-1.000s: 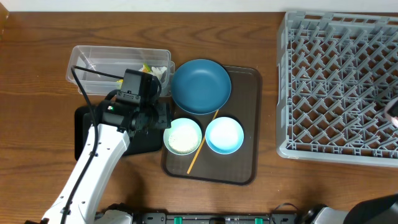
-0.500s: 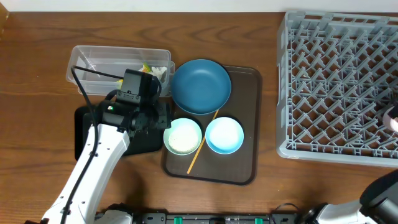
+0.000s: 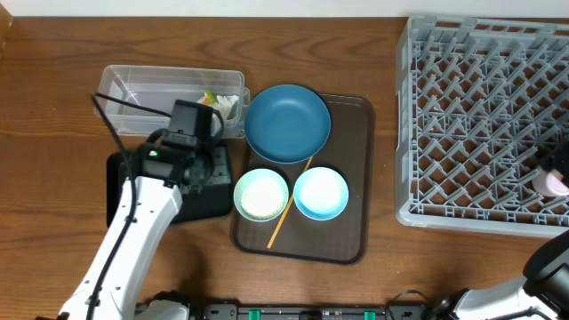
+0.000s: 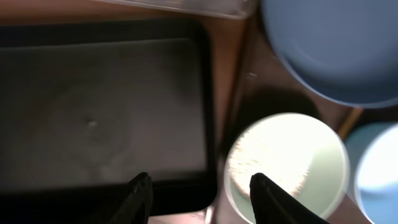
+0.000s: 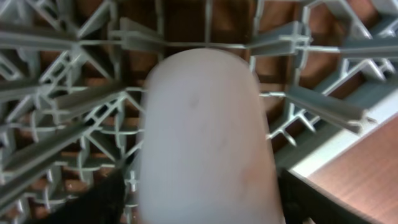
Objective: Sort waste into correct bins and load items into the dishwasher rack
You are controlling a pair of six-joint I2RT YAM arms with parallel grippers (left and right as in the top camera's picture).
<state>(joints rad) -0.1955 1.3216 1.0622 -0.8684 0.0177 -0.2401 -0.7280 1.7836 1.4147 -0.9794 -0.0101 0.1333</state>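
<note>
The pinkish-white cup (image 3: 556,182) rests in the grey rack (image 3: 462,107); the mint bowl (image 3: 260,195) holds rice (image 4: 273,167).

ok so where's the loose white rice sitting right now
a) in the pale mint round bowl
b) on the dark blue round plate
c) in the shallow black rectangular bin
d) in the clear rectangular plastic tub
a: the left wrist view shows the loose white rice grains lying inside the pale mint round bowl.
</note>
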